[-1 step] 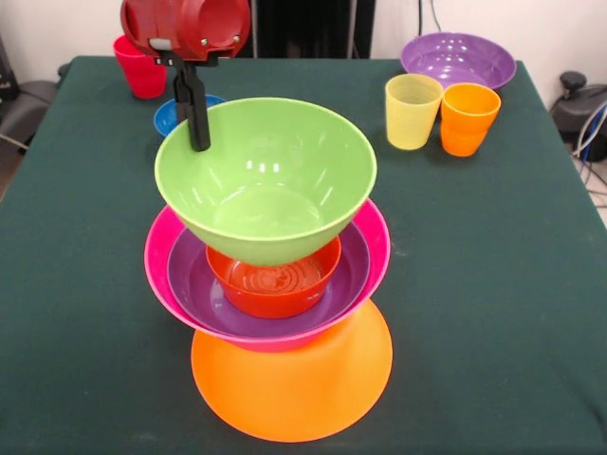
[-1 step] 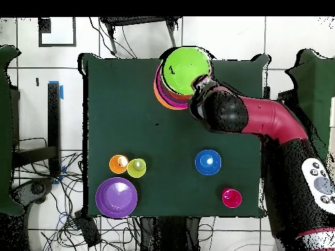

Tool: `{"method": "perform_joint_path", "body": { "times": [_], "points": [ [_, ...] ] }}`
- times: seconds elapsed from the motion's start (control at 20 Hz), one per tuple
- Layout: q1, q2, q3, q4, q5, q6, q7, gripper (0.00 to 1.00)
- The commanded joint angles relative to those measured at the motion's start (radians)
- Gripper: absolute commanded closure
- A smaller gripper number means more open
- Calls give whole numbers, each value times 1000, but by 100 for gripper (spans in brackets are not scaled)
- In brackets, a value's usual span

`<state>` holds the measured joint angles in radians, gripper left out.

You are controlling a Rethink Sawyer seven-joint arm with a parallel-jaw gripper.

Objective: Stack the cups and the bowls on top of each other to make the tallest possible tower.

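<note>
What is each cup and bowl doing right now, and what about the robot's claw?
Orange bowl: upside down, tower's base.
Pink bowl: upright on orange bowl.
Purple bowl: nested in the pink bowl.
Red-orange bowl: upright inside it.
Green bowl: held above the tower, empty, tilted.
Gripper: shut on green bowl's rim.
Blue bowl: upright on table.
Second purple bowl: upright, empty.
Red cup, yellow cup, orange cup: upright, unstacked.
</note>
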<state>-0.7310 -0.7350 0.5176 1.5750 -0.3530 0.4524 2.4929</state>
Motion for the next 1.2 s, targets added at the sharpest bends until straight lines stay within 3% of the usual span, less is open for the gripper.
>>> {"method": "perform_joint_path", "body": {
  "times": [0.05,1.2],
  "points": [
    [8,41,57,74,-81,-24,-165,100],
    [-16,93,96,52,-114,-39,-156,100]
  ]
}}
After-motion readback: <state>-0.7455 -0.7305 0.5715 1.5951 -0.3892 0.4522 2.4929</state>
